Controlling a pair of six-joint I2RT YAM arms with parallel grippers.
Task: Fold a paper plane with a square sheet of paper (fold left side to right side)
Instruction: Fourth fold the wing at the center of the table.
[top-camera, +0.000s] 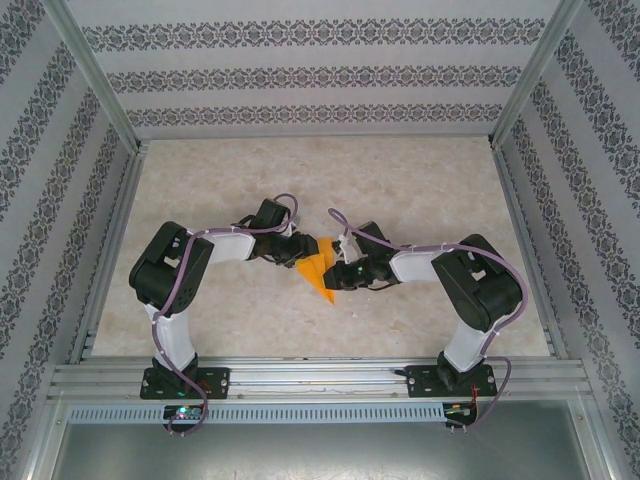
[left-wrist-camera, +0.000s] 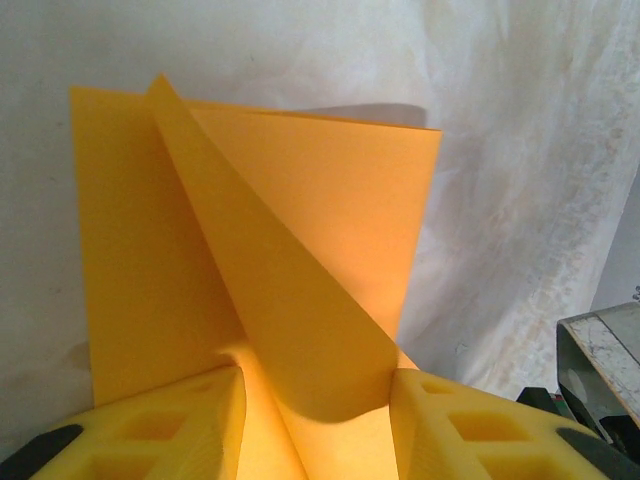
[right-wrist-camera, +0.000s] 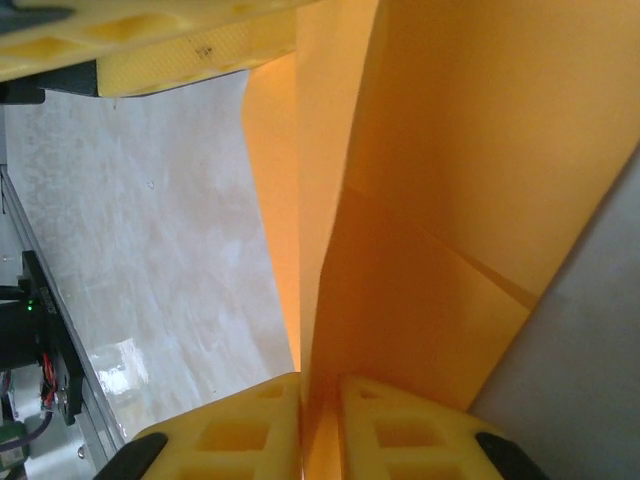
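The orange sheet of paper (top-camera: 315, 268) is folded into a pointed wedge at the table's middle, lying between both arms. My left gripper (top-camera: 300, 248) grips it from the left. In the left wrist view its yellow fingers (left-wrist-camera: 200, 420) stand apart, and a bowed flap of the paper (left-wrist-camera: 300, 230) is caught between them, touching both. My right gripper (top-camera: 338, 272) meets the paper from the right. In the right wrist view its jaws (right-wrist-camera: 320, 378) stand a narrow slit apart around the paper's (right-wrist-camera: 430, 200) creased edge.
The marbled tabletop (top-camera: 420, 190) is walled by patterned panels and a metal frame on three sides. A rail (top-camera: 320, 378) with both arm bases runs along the near edge. A left finger (right-wrist-camera: 190, 50) shows at the right wrist view's top.
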